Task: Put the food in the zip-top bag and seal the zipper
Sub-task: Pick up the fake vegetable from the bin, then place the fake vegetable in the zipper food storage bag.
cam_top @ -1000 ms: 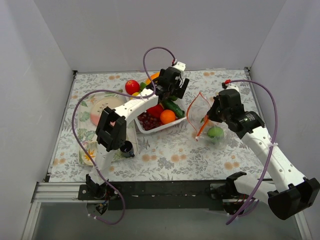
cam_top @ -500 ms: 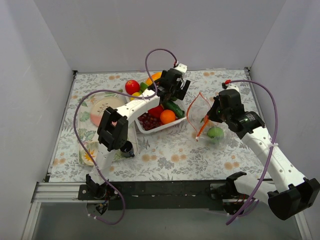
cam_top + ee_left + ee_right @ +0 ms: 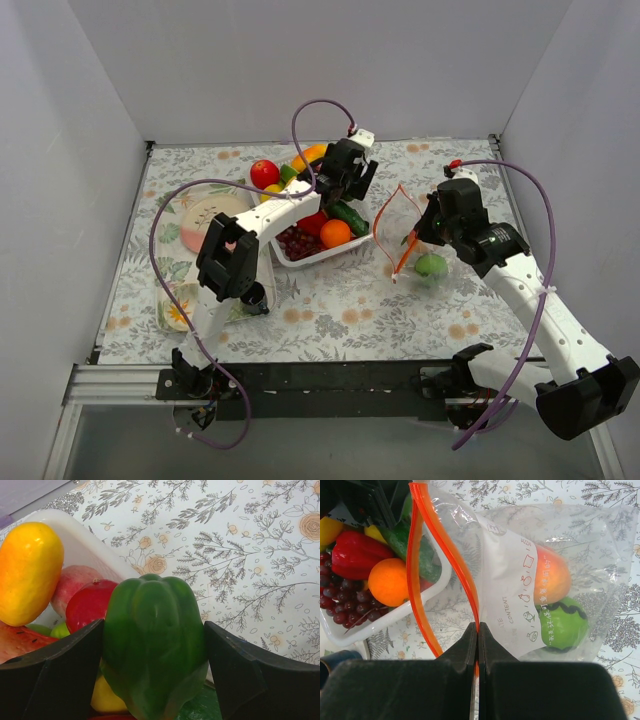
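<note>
My left gripper point(image 3: 347, 178) hovers over the white tray point(image 3: 312, 259) and is shut on a green bell pepper point(image 3: 155, 615), its fingers point(image 3: 55, 680) pressing both sides. The tray holds more food: an orange point(image 3: 335, 233), grapes point(image 3: 296, 242), a red pepper point(image 3: 357, 555) and a yellow fruit point(image 3: 27, 572). My right gripper point(image 3: 477, 630) is shut on the orange-red zipper point(image 3: 445, 550) of the clear zip-top bag point(image 3: 397, 225), holding its mouth open toward the tray. A green fruit point(image 3: 565, 625) and an orange-red fruit point(image 3: 552, 577) lie inside the bag.
A red apple point(image 3: 264, 173) sits at the tray's back left. A pink-and-white plate point(image 3: 205, 215) lies at the left, with a small dark cup point(image 3: 255, 297) near the left arm's base. White walls close in the flowered table on three sides.
My left gripper has shifted slightly right above the tray with the green pepper in it. The right gripper and the bag have stayed put.
</note>
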Available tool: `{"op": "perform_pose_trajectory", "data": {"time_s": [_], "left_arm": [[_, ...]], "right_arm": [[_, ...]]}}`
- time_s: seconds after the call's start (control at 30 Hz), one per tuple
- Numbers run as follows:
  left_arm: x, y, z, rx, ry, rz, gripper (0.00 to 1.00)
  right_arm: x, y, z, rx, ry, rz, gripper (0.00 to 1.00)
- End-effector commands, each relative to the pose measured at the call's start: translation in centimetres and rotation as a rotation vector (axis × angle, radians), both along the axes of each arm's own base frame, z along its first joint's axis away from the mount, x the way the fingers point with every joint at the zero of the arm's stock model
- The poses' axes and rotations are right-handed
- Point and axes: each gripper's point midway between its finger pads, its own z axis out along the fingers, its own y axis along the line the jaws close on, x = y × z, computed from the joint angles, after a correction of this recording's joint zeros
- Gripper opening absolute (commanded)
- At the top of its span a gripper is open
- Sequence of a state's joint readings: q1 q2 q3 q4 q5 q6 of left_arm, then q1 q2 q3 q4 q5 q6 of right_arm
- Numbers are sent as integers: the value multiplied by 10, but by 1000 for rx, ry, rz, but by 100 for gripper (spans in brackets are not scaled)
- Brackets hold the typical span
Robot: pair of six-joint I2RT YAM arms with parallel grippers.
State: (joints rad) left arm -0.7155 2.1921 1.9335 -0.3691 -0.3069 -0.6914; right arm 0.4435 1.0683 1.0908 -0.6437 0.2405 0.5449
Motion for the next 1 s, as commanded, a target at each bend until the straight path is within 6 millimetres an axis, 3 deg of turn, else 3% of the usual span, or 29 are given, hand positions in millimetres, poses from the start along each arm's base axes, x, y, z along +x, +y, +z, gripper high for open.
{"op": "perform_pose_trajectory", "data": {"time_s": [0.0,0.03,0.33,0.5,0.7,0.77,0.87,0.97], "left_arm": [[5,3,52,-47,-101,15,62],[5,4,57,-54,-108,15,58],[-15,10,111,-153,-132,11,56],[-55,0,134,-312,-26,-74,54],[-131,-17,137,-592,215,-210,53],[-147,-19,138,-683,265,-208,54],[-159,-32,143,-783,289,-211,54],[-165,-48,128,-803,314,-202,56]], "right_arm": [[5,0,19,6,-54,-4,1],[5,0,19,5,-55,-2,1],[11,4,19,7,-53,4,1],[20,7,18,6,-59,1,1],[31,20,15,44,-52,21,1],[33,26,17,64,-56,35,1],[35,30,19,86,-59,39,1],[34,30,23,99,-64,36,1]]}}
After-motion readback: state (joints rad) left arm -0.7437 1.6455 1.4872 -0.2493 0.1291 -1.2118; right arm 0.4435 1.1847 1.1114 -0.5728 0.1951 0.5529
